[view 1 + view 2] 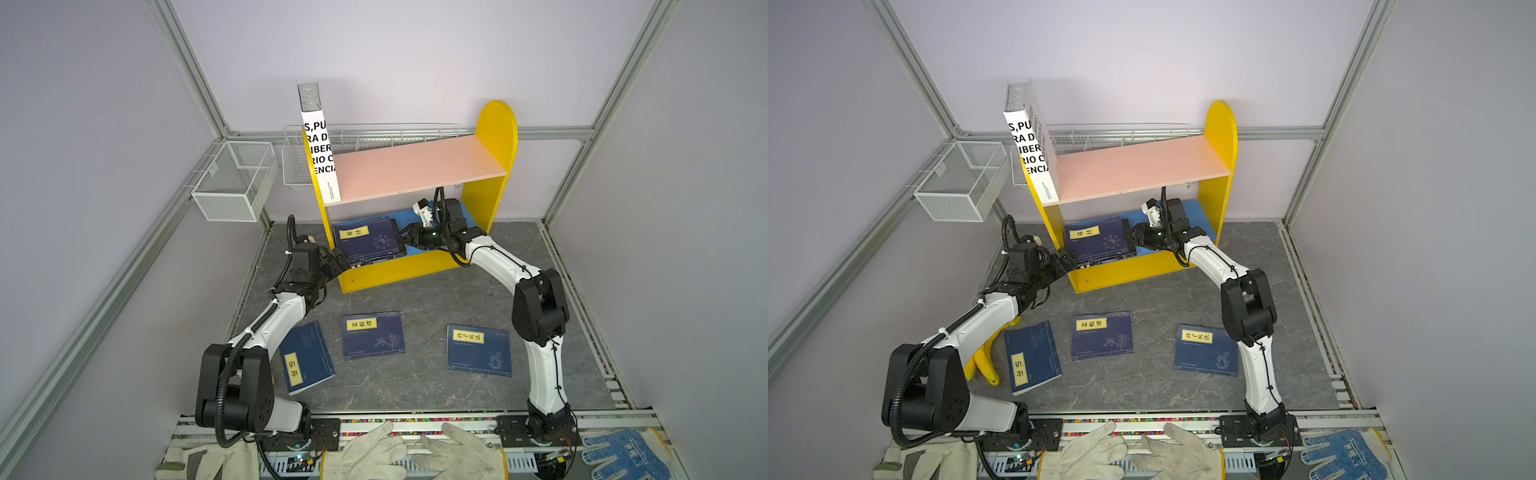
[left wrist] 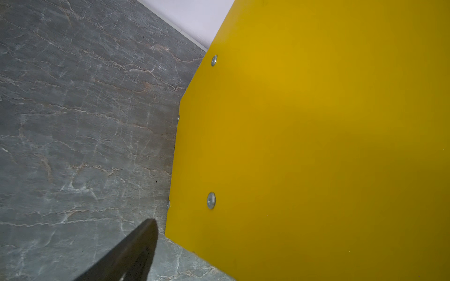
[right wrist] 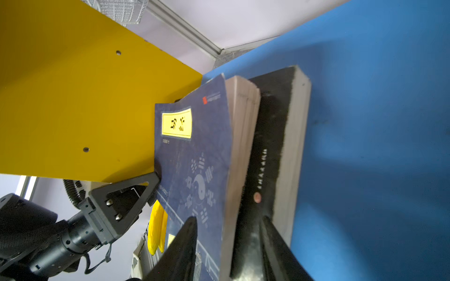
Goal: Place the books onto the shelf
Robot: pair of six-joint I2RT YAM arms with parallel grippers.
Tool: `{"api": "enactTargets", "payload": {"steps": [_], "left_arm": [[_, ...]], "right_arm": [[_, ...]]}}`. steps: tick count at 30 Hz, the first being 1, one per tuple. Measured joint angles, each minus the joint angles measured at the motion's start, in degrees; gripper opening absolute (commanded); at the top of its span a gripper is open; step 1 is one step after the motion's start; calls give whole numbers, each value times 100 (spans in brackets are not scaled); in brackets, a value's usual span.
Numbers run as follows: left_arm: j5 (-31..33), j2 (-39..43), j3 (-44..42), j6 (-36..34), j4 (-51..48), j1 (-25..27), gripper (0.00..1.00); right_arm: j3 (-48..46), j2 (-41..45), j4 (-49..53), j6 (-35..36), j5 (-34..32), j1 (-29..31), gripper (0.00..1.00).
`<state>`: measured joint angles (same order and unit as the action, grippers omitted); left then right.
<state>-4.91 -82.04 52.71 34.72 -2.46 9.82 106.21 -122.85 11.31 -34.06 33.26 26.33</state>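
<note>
Closely, lilac walls (image 1: 415, 50) enclose the grey marbled tabletop (image 1: 415, 386) under the shelf (image 1: 494, 137).

- Grey marbled tabletop (image 1: 415, 390): the yellow shelf (image 1: 496, 124) stands at upper centre. The left navy book (image 1: 306, 357), middle navy book (image 1: 372, 335) and right navy book (image 1: 478, 350) lie flat across the lower middle. Bananas (image 1: 984, 361) lie at lower left.
- Pink upper board (image 1: 415, 166): the white book (image 1: 322, 158) stands at its left end.
- Blue lower board (image 3: 365, 146): the stacked navy book (image 1: 370, 241) lies flat on a black book (image 3: 270, 146), at left.

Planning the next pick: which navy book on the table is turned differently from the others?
The leftmost navy book: its yellow label reads sideways at the near end; the middle book and right book show theirs upright.
</note>
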Motion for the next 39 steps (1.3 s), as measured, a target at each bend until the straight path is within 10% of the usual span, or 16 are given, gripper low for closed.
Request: {"api": "enactTargets", "payload": {"steps": [13,24,39], "left_arm": [[-343,1849,-258,42,-216,-44,100],[-927,3722,-1163,208,-1720,35,97],[-485,3838,-3150,1069,-1941,841,95]], "right_arm": [[-782,984,634,481,-494,-24,55],[-3526,3606,503,774,-894,269,65],[-5952,2885,-835,-396,-1637,1617,81]]}}
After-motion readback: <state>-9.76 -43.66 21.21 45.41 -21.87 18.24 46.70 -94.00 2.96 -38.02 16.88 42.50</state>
